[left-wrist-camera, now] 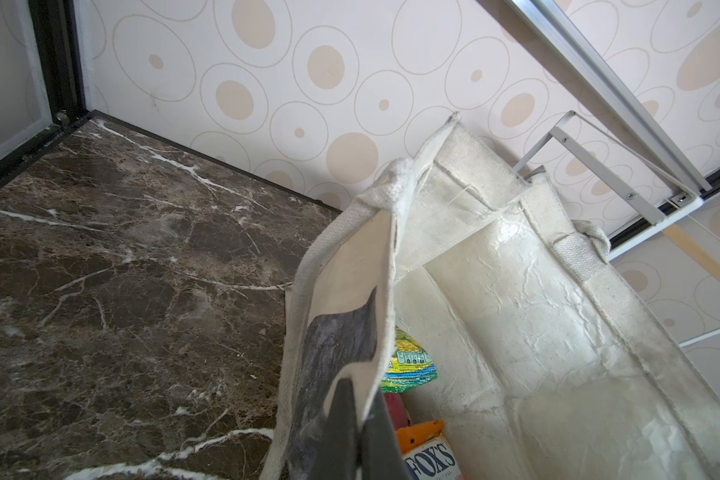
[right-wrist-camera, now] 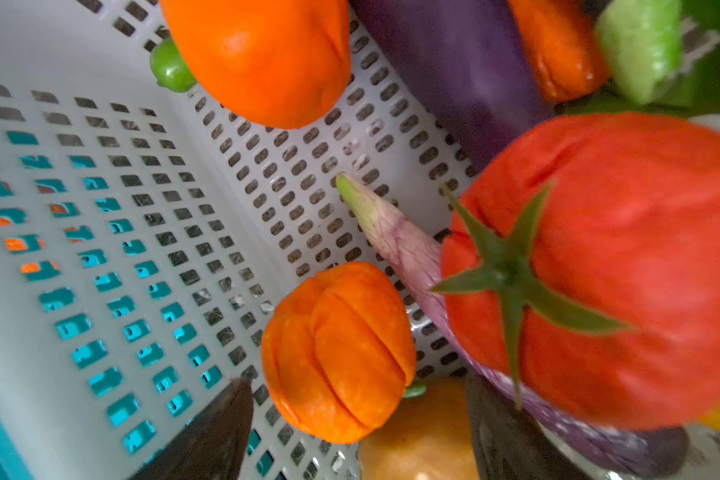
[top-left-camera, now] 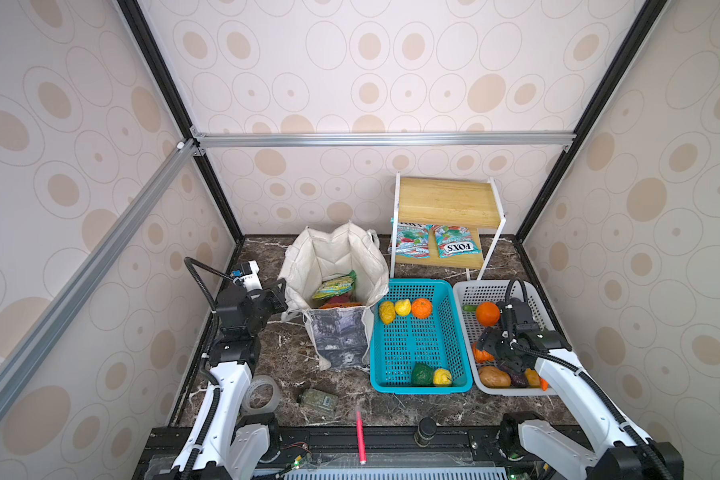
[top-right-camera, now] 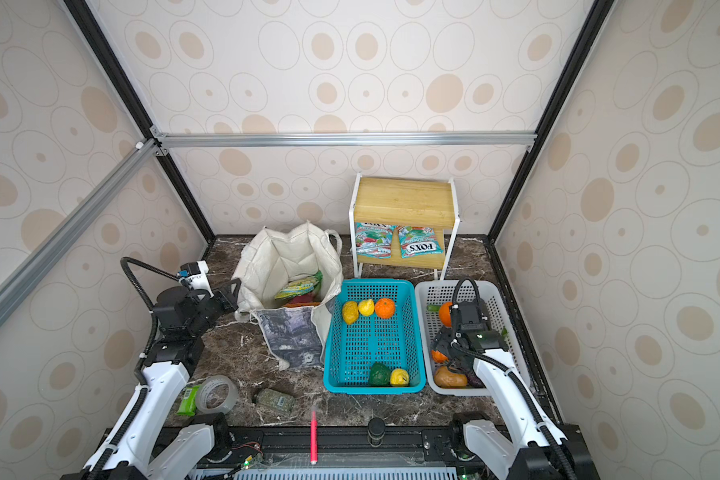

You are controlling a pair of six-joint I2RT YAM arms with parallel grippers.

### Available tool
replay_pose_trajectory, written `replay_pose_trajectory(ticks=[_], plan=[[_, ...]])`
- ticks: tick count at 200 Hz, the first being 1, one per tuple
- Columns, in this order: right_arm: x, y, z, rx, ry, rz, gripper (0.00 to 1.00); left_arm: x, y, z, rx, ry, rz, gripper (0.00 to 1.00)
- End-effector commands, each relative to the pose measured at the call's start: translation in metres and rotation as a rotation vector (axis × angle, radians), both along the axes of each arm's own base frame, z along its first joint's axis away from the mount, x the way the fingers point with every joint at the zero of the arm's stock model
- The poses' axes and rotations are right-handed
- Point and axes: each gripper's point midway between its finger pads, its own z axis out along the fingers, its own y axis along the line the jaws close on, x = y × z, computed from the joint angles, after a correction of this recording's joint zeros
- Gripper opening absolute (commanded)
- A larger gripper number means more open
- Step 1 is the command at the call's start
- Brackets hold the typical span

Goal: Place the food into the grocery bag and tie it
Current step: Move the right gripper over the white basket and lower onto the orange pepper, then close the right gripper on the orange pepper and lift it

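The grocery bag (top-left-camera: 337, 257) (top-right-camera: 287, 257) stands open at the back left. Inside it lie a green snack packet (top-left-camera: 335, 286) (left-wrist-camera: 410, 365) and an orange packet (left-wrist-camera: 425, 440). My left gripper (top-left-camera: 281, 297) (left-wrist-camera: 360, 399) is shut on the bag's left rim. My right gripper (top-left-camera: 485, 345) (right-wrist-camera: 358, 415) hangs low in the white basket (top-left-camera: 470, 291); it is open, with its jaws on either side of the small orange pumpkin (right-wrist-camera: 337, 353) (top-left-camera: 481, 354) and not touching it. A tomato (right-wrist-camera: 620, 270), an orange (top-left-camera: 487, 313) and an eggplant (right-wrist-camera: 454, 62) lie close by.
The teal basket (top-left-camera: 416, 284) beside the bag holds yellow fruits (top-left-camera: 386, 311), an orange (top-left-camera: 421, 308) and a green fruit (top-left-camera: 421, 374). Two snack packets (top-left-camera: 456, 241) lie on the wooden shelf (top-left-camera: 445, 203) behind. At the front lie a tape roll (top-left-camera: 262, 392), a jar (top-left-camera: 319, 401) and a red pen (top-left-camera: 359, 436).
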Motion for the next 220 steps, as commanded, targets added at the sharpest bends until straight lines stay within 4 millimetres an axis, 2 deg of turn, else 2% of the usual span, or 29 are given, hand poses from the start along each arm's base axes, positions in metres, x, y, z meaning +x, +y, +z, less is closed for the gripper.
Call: replay_pose_trajectory(ticks=[1,47,82,120,144,196,220], plan=[[0.011,0.007,-0.005,0.055,-0.028,-0.011,0.84,-0.001,-0.001,0.013,0.000,-0.048,-0.011,0.00],[0.014,0.011,-0.022,0.123,0.004,-0.028,0.85,-0.001,-0.001,0.012,-0.004,-0.044,-0.007,0.00],[0.012,0.011,-0.034,0.178,0.000,-0.043,0.76,-0.001,-0.001,0.012,-0.003,-0.050,-0.007,0.00],[0.009,0.004,-0.033,0.133,0.016,-0.032,0.68,-0.001,-0.002,0.011,-0.011,-0.045,-0.014,0.00],[0.008,-0.001,-0.013,0.097,-0.016,-0.020,0.64,-0.001,-0.001,0.011,-0.007,-0.045,-0.008,0.00],[0.016,0.002,0.055,0.086,-0.193,0.040,0.58,-0.002,-0.003,0.014,-0.013,-0.055,-0.019,0.00],[0.024,0.012,0.087,0.141,-0.267,0.055,0.56,-0.001,-0.003,0.014,-0.015,-0.056,-0.020,0.00]])
